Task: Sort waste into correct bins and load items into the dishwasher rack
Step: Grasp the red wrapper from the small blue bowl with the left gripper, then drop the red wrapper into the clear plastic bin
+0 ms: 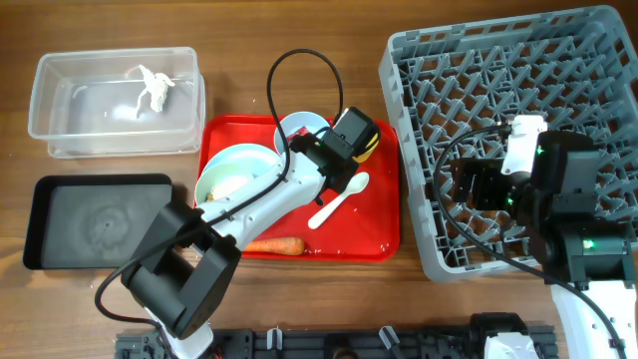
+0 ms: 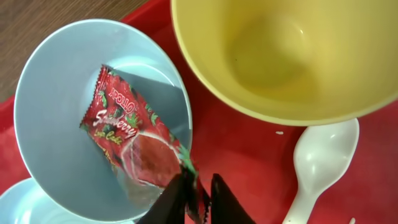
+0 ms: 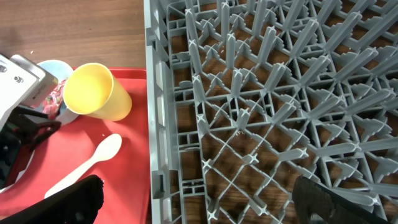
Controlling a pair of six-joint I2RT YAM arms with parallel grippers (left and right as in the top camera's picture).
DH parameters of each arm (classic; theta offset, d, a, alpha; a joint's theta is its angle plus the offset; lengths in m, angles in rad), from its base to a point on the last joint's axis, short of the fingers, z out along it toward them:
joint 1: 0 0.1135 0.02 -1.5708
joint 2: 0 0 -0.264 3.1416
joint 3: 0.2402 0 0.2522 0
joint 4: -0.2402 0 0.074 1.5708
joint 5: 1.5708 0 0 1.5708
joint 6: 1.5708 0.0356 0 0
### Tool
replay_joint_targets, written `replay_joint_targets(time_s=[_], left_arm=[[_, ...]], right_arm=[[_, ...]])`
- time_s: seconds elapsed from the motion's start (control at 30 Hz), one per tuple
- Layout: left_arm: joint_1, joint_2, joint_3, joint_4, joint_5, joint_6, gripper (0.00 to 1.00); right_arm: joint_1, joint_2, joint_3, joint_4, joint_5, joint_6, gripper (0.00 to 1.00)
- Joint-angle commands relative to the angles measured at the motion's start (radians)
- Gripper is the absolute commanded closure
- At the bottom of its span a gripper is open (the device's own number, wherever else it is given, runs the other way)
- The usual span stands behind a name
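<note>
A red wrapper [image 2: 134, 134] lies in the small pale blue bowl [image 2: 56, 106] on the red serving tray [image 1: 384, 234]. My left gripper [image 2: 198, 183] is shut on the wrapper's lower corner at the bowl's rim. The yellow cup [image 2: 280, 56] stands upright beside it, and the white spoon [image 2: 320, 158] lies in front. My right gripper [image 3: 199, 205] is open and empty above the left edge of the grey rack [image 1: 518, 90]. The mint-green bowl [image 1: 221, 165] holds pale food bits [image 1: 231, 184]. The carrot [image 1: 274, 244] lies at the tray's front. The white paper scrap [image 1: 152, 88] lies in the clear tub [image 1: 60, 120].
The black tray [image 1: 60, 224] sits at the front left, below the clear tub. The rack's grid of upright dividers [image 3: 261, 93] fills the right side. The left arm [image 1: 249, 214] stretches across the red tray.
</note>
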Motion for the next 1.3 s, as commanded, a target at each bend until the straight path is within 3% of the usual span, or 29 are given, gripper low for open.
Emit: replay_joint_targets(time_s=[0.0,0.1,0.2,0.33,0.47,0.57,0.6,0.63,0.67,0.77,0.87,1.07,1.2,1.27], left_arm=[[0.0,0.007,0.004,-0.002,-0.022,-0.001,0.96],[0.015,-0.054,0.015,-0.003,-0.192,-0.001,0.96],[0.109,-0.207,0.037,-0.001,-0.192,-0.001,0.96],[0.352,-0.377,0.039,0.047,-0.163,-0.001,0.96],[0.724,-0.38,0.038,0.142,0.1,-0.013,0.96],[0.903,-0.283,0.038,0.19,0.265,-0.018,0.96],[0.919,-0.261,0.038,0.189,0.287,-0.02,0.77],[0.927,-0.247,0.038,0.189,0.315,-0.02,0.68],[0.929,-0.238,0.038,0.193,0.343,-0.02,0.54],[0.826,-0.279,0.04,0.174,0.625,-0.02,0.52],[0.577,-0.248,0.04,0.154,0.667,-0.02,0.32],[0.256,-0.058,0.04,0.159,0.666,-0.078,0.28],[0.212,0.069,0.039,0.19,0.666,-0.1,0.33],[0.211,0.089,0.039,0.193,0.666,-0.1,0.44]], right_arm=[[0.005,0.005,0.019,-0.001,0.017,-0.002,0.0],[0.005,0.005,0.019,-0.001,0.017,-0.002,0.0],[0.005,0.005,0.019,0.0,0.017,-0.003,0.0],[0.005,0.005,0.019,0.001,0.017,-0.003,0.0],[0.005,0.005,0.019,0.0,0.017,-0.003,0.01],[0.005,0.005,0.019,0.001,0.017,-0.003,0.0],[0.005,0.005,0.019,0.0,0.017,-0.003,0.0],[0.005,0.005,0.019,0.0,0.017,-0.003,0.0],[0.005,0.005,0.019,0.001,0.017,-0.003,0.0],[0.005,0.005,0.019,0.0,0.017,-0.003,0.0],[0.005,0.005,0.019,0.0,0.017,-0.003,0.0],[0.005,0.005,0.019,-0.002,0.017,-0.003,0.0],[0.005,0.005,0.019,-0.004,0.017,-0.002,0.0],[0.005,0.005,0.019,-0.005,0.017,-0.003,0.0]])
